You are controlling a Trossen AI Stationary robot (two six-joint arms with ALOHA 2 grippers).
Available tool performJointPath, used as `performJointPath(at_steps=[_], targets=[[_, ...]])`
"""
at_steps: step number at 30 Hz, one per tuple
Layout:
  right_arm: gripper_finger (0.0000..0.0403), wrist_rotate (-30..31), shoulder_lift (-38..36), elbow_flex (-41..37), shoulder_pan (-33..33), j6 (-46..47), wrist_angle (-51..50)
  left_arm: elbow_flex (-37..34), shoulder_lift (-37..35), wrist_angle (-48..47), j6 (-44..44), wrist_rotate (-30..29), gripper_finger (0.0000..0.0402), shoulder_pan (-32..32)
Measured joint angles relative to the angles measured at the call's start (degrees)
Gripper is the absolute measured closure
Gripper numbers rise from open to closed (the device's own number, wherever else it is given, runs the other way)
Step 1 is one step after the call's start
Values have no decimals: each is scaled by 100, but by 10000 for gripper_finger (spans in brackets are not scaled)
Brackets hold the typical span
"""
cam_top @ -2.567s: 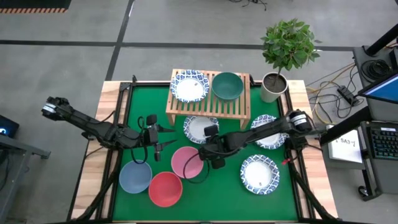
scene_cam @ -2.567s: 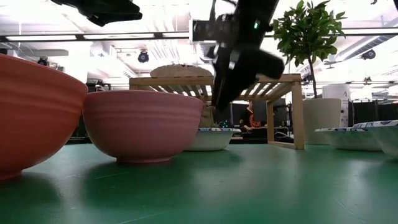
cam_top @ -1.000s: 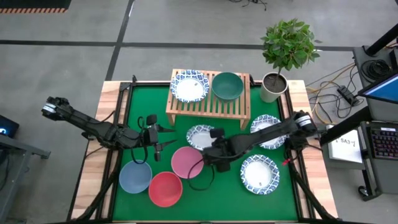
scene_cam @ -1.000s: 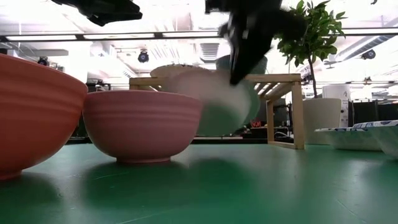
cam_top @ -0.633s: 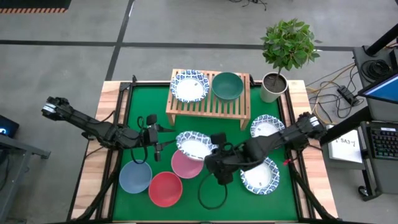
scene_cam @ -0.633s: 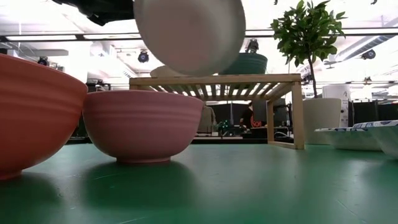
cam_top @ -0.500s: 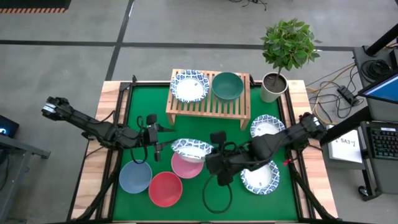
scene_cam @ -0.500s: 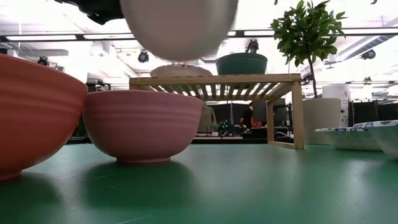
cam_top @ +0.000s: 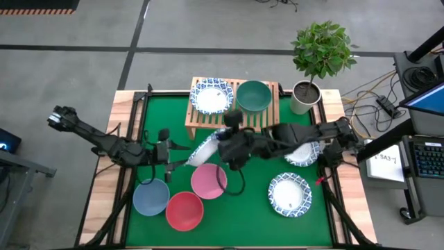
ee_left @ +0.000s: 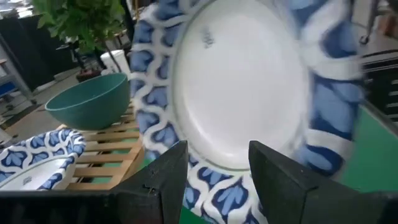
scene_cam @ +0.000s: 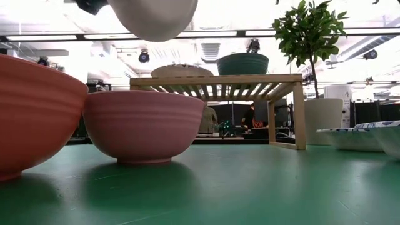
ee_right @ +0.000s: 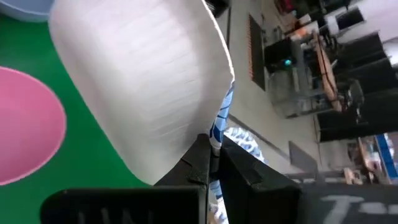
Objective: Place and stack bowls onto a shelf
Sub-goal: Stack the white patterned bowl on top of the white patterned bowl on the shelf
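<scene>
Since half a second ago the right gripper has carried its patterned white bowl back toward the shelf, tilted on edge above the pink bowl. Jaws pinch its rim. Left gripper sits just beside it, jaws spread, possibly not yet touching the rim.
</scene>
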Motion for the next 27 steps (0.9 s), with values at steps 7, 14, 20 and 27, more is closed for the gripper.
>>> performJointPath(at_steps=[7, 14, 20, 27], targets=[[394, -1318, -23, 185, -417, 84, -363, 0, -364, -667, -503, -160, 247, -133], [394, -1820, -42, 305, -381, 744, -1166, -3, -457, -1145, -1014, -1509, 247, -135], [394, -1750, -47, 302, -246, 885, -1314, -7, -584, -1396, -1317, -2023, 247, -135], [394, -1480, -70, 302, -226, 748, -1249, -7, -849, -2082, -1935, -2050, 247, -133]])
